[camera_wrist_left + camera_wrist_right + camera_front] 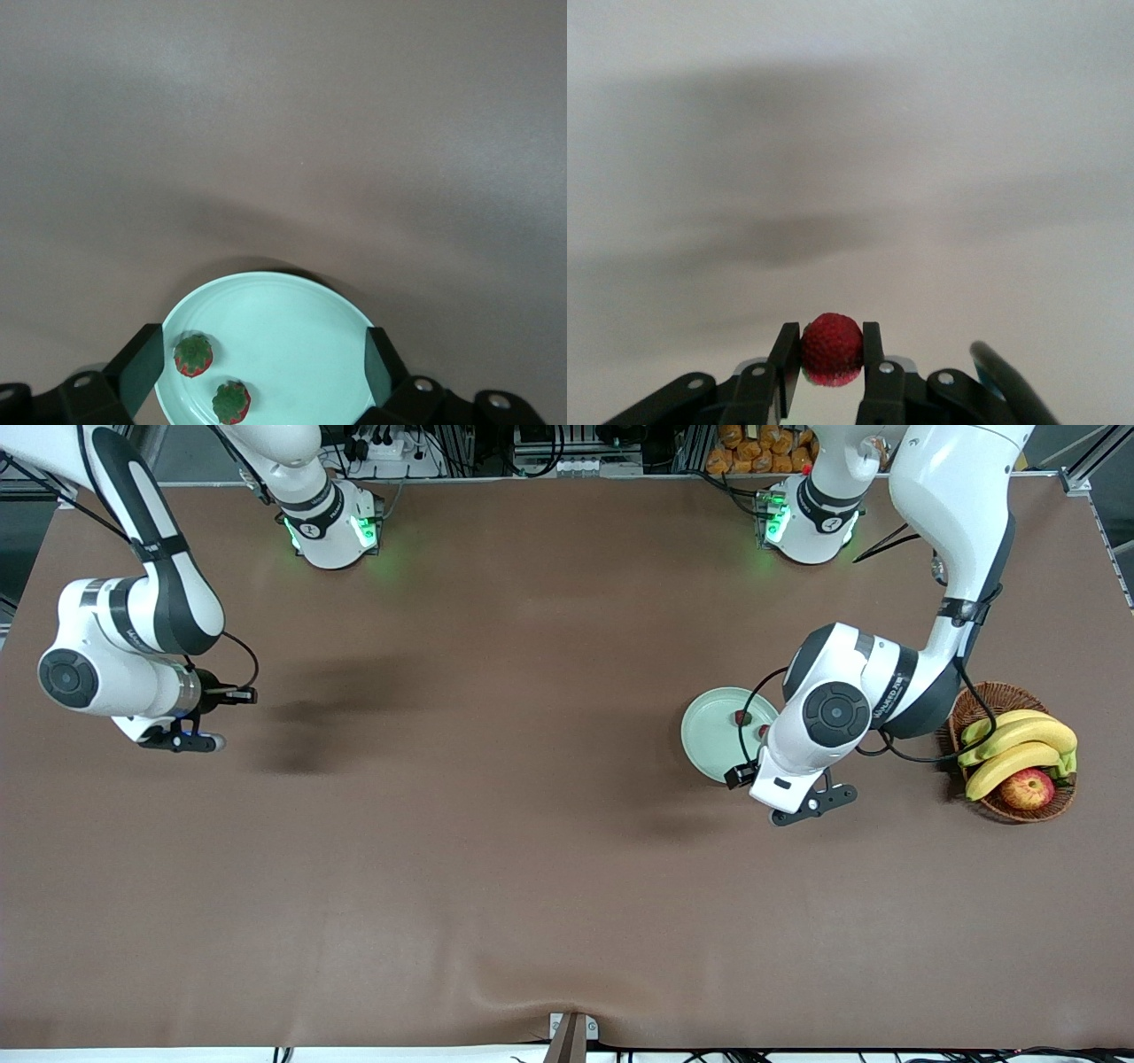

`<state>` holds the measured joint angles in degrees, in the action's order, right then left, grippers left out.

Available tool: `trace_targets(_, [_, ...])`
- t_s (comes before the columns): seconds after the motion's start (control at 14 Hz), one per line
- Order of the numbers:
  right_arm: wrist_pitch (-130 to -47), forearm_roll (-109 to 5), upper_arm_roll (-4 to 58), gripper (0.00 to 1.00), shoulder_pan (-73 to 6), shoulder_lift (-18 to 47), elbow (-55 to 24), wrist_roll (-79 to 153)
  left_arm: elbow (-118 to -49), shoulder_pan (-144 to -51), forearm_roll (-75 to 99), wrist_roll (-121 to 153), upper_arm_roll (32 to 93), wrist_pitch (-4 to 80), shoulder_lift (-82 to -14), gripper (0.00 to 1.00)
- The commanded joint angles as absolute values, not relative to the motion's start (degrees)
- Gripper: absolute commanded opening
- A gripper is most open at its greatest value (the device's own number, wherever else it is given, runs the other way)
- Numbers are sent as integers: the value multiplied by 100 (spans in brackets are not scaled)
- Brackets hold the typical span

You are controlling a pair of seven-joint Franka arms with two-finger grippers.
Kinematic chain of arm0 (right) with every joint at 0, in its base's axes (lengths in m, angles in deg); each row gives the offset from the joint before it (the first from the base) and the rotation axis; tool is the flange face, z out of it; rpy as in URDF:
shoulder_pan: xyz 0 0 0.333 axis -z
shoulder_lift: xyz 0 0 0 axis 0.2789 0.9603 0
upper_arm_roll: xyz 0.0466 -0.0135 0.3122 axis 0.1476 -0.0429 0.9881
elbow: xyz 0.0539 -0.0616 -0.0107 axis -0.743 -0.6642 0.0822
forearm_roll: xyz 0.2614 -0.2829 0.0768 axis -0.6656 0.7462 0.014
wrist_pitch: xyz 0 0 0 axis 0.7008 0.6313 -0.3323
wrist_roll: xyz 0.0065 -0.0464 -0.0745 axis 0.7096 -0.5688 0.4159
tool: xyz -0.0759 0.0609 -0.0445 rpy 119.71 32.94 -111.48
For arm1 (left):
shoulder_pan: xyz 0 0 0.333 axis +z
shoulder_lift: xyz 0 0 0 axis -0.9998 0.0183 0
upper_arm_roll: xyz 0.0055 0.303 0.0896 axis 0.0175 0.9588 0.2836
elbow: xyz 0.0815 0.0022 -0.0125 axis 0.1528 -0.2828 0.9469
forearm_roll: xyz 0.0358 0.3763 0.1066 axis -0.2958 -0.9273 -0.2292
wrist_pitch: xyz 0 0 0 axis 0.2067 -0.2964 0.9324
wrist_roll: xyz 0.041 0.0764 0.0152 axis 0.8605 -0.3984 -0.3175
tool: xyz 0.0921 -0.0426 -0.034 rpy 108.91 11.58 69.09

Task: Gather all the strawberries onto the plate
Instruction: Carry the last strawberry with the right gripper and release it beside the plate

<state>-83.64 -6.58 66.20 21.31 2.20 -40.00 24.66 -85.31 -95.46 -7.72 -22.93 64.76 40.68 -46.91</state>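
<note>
We see two strawberries on the plate under the wide-open left claw. The right claw pinches a third strawberry above the brown tabletop.

Even, bright overhead light; soft arm shadows on the table; right wrist view background blurred

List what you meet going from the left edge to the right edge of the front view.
Right gripper holding a strawberry → plate with two strawberries → left gripper, open above the plate's edge → basket of bananas and an apple.
</note>
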Motion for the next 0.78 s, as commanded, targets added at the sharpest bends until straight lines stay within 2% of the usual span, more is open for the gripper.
trace_targets(0.0, [-7750,-828,6580,0,1678,705,-3079,1808,-8362,-9590,-664,-2290,6483,4000,-4584,100])
trace_targets(0.21, [-7713,-863,6580,0,1151,1144,-2542,920,-8362,-9625,-664,-2307,6483,4026,-4558,100])
trace_targets(0.43, [-7722,-1547,6572,0,930,1698,-1805,427,-8362,-9634,-664,-2307,6483,4026,-4549,100])
trace_targets(0.71, [-7775,-1575,6572,0,378,2375,-1004,-618,-8353,-9633,-673,-2307,6483,4044,-4514,100])
